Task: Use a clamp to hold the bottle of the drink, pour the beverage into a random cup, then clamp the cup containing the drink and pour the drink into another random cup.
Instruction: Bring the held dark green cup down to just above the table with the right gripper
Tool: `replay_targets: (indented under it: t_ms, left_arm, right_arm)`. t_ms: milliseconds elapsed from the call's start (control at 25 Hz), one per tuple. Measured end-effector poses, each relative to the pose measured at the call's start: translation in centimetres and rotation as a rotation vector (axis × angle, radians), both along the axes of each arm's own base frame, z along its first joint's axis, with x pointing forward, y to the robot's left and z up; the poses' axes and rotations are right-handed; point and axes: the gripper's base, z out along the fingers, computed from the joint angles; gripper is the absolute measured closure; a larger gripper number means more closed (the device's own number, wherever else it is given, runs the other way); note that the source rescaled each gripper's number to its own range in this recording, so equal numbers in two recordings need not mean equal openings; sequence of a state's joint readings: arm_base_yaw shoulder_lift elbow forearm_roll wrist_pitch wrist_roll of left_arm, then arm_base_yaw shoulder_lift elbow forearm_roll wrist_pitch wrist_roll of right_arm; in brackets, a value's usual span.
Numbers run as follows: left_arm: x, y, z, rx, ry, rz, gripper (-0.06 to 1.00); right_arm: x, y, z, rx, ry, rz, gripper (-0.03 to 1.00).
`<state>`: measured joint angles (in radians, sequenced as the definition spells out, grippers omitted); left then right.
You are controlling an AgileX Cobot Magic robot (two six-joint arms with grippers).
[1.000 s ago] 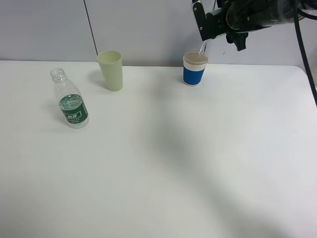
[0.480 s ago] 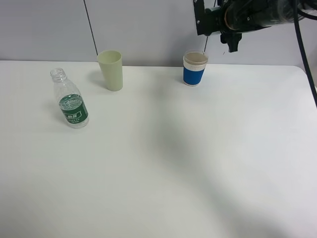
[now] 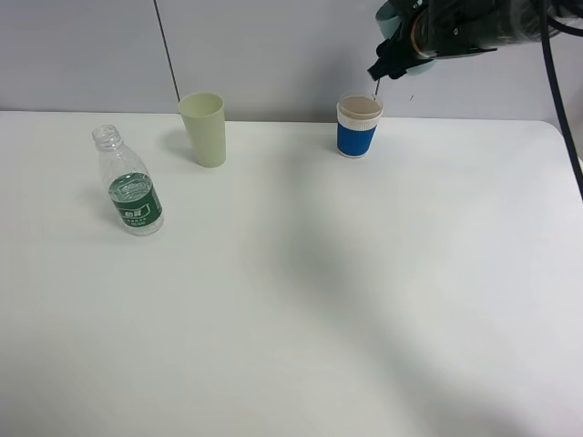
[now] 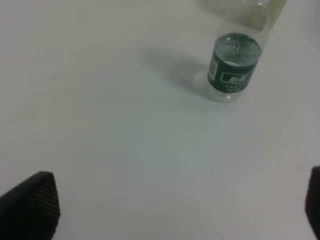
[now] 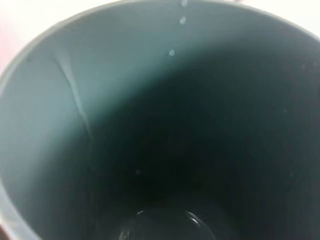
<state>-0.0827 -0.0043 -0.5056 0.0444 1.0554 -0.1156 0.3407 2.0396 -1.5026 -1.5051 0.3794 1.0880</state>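
Note:
A clear bottle (image 3: 127, 182) with a green label stands uncapped at the table's left, also seen as the bottle (image 4: 235, 65) in the left wrist view. My left gripper (image 4: 172, 210) hovers open above the table short of it, holding nothing. At the back right my right gripper (image 3: 405, 41) is shut on a teal cup (image 3: 388, 14), tilted above a blue-sleeved cup (image 3: 358, 127). Nothing falls from it into the blue cup. The right wrist view is filled by the teal cup's inside (image 5: 75, 100), with a few droplets on the wall.
A pale green cup (image 3: 203, 127) stands upright at the back left, behind the bottle. A grey wall runs just behind the table's far edge. A black cable (image 3: 560, 100) hangs down at the far right.
The right wrist has rolled back with the teal cup over the blue cup. The pouring stream has stopped. Bottle, green cup and left gripper have not moved.

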Motion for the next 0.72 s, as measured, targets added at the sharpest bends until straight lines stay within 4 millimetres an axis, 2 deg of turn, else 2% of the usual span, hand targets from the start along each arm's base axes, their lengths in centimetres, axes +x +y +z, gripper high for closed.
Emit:
replay_targets:
  t_ms: [120, 480, 720]
  left_arm:
    - [0.0, 0.0, 0.0, 0.0, 0.0, 0.0, -0.05]
    - [0.0, 0.0, 0.0, 0.0, 0.0, 0.0, -0.05]
    - [0.0, 0.0, 0.0, 0.0, 0.0, 0.0, -0.05]
  right_arm:
    - [-0.5, 1.2, 0.4, 0.122, 0.001, -0.017, 0.97]
    - [-3.5, 5.2, 5.3, 0.226, -0.061, 0.089, 0.97]
    - [-5.4, 8.6, 5.8, 0.211, -0.013, 0.269, 0.97]
